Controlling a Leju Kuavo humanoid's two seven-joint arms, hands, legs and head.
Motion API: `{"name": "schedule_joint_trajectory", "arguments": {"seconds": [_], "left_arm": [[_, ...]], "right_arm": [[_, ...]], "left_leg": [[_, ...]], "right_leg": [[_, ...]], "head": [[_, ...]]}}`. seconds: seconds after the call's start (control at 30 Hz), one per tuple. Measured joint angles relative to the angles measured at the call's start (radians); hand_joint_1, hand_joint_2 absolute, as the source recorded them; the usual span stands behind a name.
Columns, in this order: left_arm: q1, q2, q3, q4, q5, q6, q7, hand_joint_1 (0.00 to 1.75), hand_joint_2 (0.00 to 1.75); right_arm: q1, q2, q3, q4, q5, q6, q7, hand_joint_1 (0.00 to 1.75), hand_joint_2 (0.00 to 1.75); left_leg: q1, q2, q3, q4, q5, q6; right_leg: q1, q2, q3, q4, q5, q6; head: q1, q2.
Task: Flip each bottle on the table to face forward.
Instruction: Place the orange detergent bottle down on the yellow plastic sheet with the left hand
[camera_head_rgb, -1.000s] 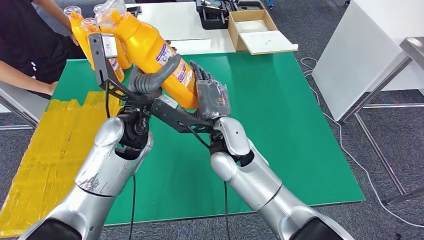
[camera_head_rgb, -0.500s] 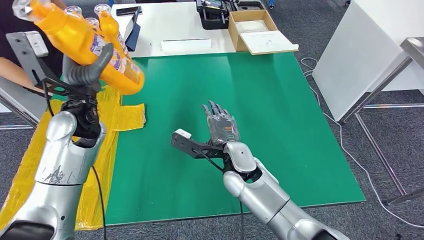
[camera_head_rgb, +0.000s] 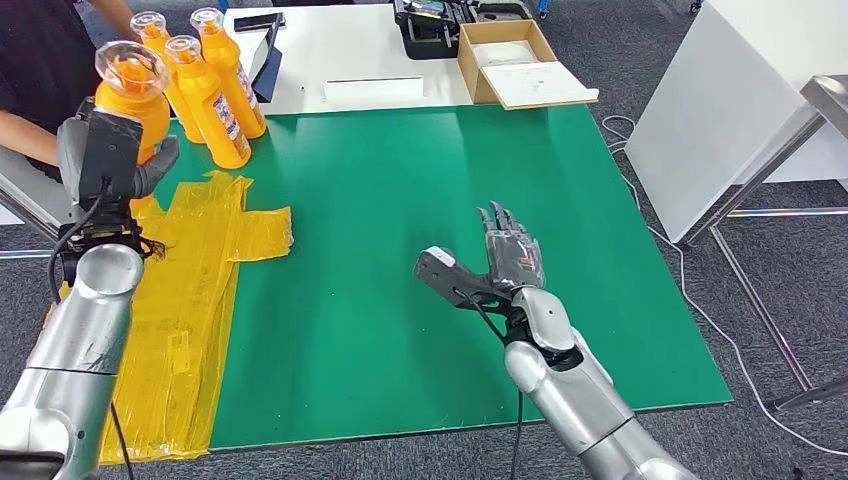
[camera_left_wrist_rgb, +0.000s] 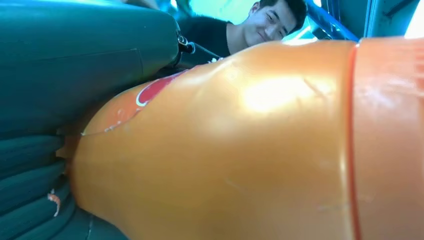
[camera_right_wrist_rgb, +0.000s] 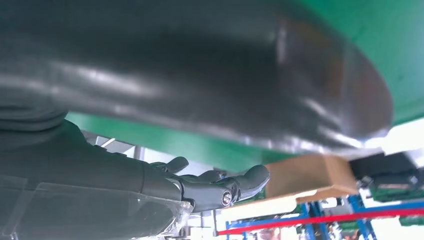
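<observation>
Left hand (camera_head_rgb: 115, 155) grips an upright orange bottle (camera_head_rgb: 130, 100) above the yellow sheet (camera_head_rgb: 190, 270), near three standing bottles (camera_head_rgb: 205, 85). Right hand (camera_head_rgb: 512, 255) empty, fingers spread, over the green mat (camera_head_rgb: 400, 180).

Green table mat (camera_head_rgb: 420, 250); crumpled yellow plastic sheet (camera_head_rgb: 190, 280) over its left part. White table (camera_head_rgb: 370, 40) behind carries open cardboard box (camera_head_rgb: 515, 60), black case (camera_head_rgb: 430, 25), dark phone (camera_head_rgb: 258, 20). Person in black top (camera_head_rgb: 40, 60) at far left. White cable (camera_head_rgb: 720, 330) on grey floor, right
</observation>
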Motion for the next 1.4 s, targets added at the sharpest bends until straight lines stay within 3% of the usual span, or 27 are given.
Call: {"name": "schedule_joint_trajectory", "arguments": {"seconds": [0.27,0.53,0.87,0.9,0.93,1.0,1.03,1.07,1.4], "left_arm": [[-0.011,0.056,-0.067,0.241,-0.395,-0.031,0.085,1.75,1.75],[-0.012,0.054,-0.125,0.418,-0.477,-0.02,0.086,1.75,1.75],[0.042,0.02,-0.145,0.557,-0.494,0.003,0.057,1.75,1.75],[0.051,0.016,-0.146,0.564,-0.492,0.0,0.054,1.63,1.75],[0.059,0.012,-0.146,0.569,-0.489,-0.003,0.052,1.19,1.75],[0.068,0.002,-0.147,0.58,-0.483,-0.011,0.05,0.32,0.87],[0.07,-0.003,-0.148,0.586,-0.479,-0.018,0.049,0.0,0.44],[0.074,-0.008,-0.148,0.593,-0.474,-0.026,0.05,0.0,0.0],[0.102,-0.042,-0.147,0.61,-0.419,-0.039,0.029,0.0,0.0]], "right_arm": [[0.047,-0.064,-0.086,-0.169,-0.064,-0.05,-0.044,0.0,0.0],[0.092,-0.101,-0.123,-0.318,-0.085,-0.061,-0.064,0.0,0.0],[0.123,-0.108,-0.126,-0.416,-0.104,-0.059,-0.079,0.0,0.0],[0.123,-0.108,-0.126,-0.418,-0.107,-0.058,-0.079,0.0,0.0],[0.123,-0.108,-0.126,-0.419,-0.11,-0.058,-0.08,0.0,0.0],[0.123,-0.108,-0.126,-0.42,-0.116,-0.057,-0.083,0.0,0.0],[0.123,-0.108,-0.126,-0.42,-0.12,-0.057,-0.086,0.0,0.0],[0.123,-0.108,-0.126,-0.42,-0.124,-0.056,-0.088,0.0,0.0],[0.123,-0.105,-0.127,-0.42,-0.134,-0.055,-0.094,0.0,0.0]], "left_leg": [[0.0,0.0,0.0,0.0,0.0,0.0],[0.0,0.003,0.0,0.0,0.0,0.0],[0.0,0.003,0.0,0.0,0.0,0.0],[0.0,0.003,0.0,0.0,0.0,0.0],[0.0,0.003,0.0,0.0,0.0,0.0],[0.0,0.002,0.0,0.0,0.0,0.0],[0.0,0.002,0.0,0.0,0.0,0.0],[0.0,0.002,0.001,0.0,0.0,0.0],[0.0,0.0,0.007,0.0,-0.001,0.0]], "right_leg": [[0.0,0.0,0.0,0.0,0.0,0.0],[-0.001,0.0,0.0,0.0,0.0,0.0],[-0.001,0.0,0.0,0.0,0.0,0.0],[-0.001,0.0,0.0,0.0,0.0,0.0],[-0.001,0.0,0.0,0.0,0.0,0.0],[-0.001,0.0,0.0,0.0,0.0,0.0],[-0.001,0.0,0.001,0.0,0.0,0.0],[-0.001,0.0,0.001,0.0,0.0,0.0],[-0.001,-0.001,0.007,0.0,-0.001,0.0]], "head": [[0.0,0.0],[0.0,0.0],[0.0,0.0],[0.0,0.0],[0.0,0.0],[0.0,0.0],[0.0,0.0],[0.0,0.0],[0.0,0.0]]}}
